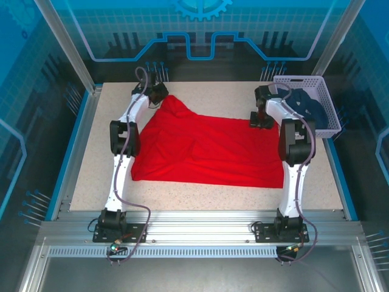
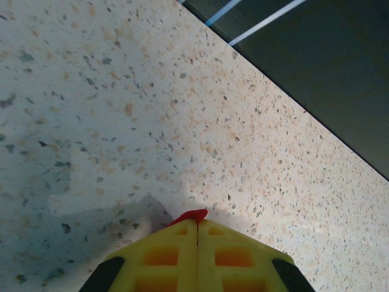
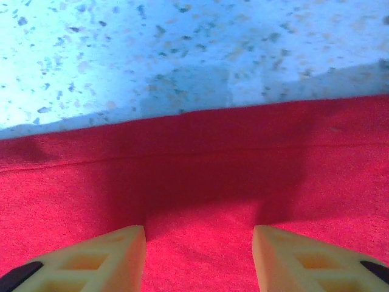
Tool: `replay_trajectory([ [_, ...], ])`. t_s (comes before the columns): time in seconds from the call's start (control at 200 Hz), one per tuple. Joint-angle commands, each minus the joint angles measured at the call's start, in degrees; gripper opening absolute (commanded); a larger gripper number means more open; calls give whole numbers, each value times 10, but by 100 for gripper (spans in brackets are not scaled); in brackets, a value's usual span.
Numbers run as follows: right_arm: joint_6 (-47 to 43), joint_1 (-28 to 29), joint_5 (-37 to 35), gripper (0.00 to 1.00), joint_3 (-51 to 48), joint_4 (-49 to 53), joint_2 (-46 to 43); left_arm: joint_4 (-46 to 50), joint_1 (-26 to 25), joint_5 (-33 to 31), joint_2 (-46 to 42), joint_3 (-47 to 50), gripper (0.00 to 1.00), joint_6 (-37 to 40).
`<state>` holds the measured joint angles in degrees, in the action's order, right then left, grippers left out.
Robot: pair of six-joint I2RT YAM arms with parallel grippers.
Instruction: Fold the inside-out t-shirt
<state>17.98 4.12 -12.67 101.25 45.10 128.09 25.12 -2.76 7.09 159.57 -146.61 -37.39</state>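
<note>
Red cloth of the inside-out t-shirt (image 1: 206,149) lies spread on the speckled table (image 1: 91,152), its far-left corner pinched in the clenched yellow jaws of the left gripper (image 2: 197,222). The right gripper (image 3: 199,237) hangs over the shirt's far-right edge, jaws half apart, grasping nothing. Blue-lit panels (image 1: 36,73) wall the cell.

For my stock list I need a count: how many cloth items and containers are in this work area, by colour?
Red: 1, the t-shirt
Navy: 1, the garment, lying in the basket
White: 1, the basket
Total: 3
</note>
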Motion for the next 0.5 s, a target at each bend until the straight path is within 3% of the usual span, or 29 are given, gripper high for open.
replay_trajectory([
  [0.0, 1, 16, 13, 50, 38, 48, 29, -6, 13, 2, -38, 12, 0, 17],
  [0.495, -14, 36, -11, 50, 156, 89, 91, -6, 46, 2, -46, 38, 0, 39],
])
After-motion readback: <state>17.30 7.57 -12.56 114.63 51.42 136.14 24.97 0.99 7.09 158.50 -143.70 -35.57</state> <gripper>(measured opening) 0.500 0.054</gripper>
